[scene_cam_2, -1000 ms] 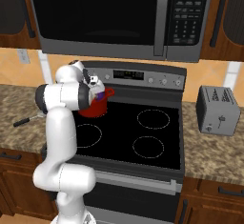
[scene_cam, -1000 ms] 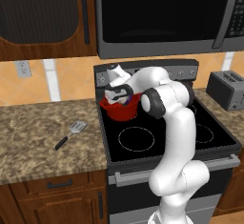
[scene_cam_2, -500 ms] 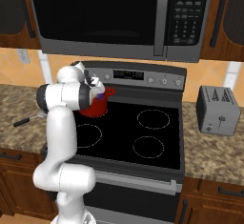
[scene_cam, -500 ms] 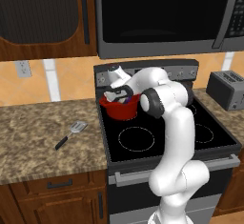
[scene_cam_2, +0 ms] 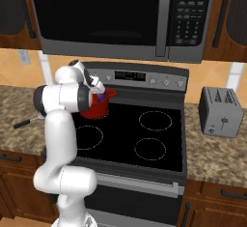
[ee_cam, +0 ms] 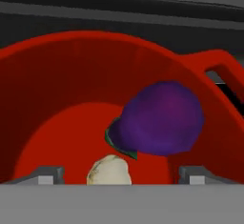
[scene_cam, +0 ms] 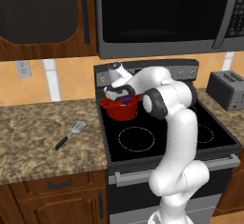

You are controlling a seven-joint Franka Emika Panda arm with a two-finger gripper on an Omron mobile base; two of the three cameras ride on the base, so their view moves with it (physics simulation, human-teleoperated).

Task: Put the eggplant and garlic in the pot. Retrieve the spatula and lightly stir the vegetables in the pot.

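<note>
End effector [ee_cam: 113, 175] open, empty, over pot [ee_cam: 57, 85]; eggplant [ee_cam: 159, 120] and garlic [ee_cam: 109, 169] inside. Spatula [scene_cam: 71, 133] on bench [scene_cam: 33, 142], well left, handle pointing away from end effector toward bench front.

garlic [ee_cam: 109, 170] bottom cut off, pot [scene_cam: 120, 109] partly behind arm

My left base camera sits behind my arm, looking forward and down across the surface [scene_cam: 43, 132] to the stove [scene_cam: 143, 137]. My right base camera frames that same stove from the other side. My hand camera peers close into the pot [ee_cam: 62, 75].
</note>
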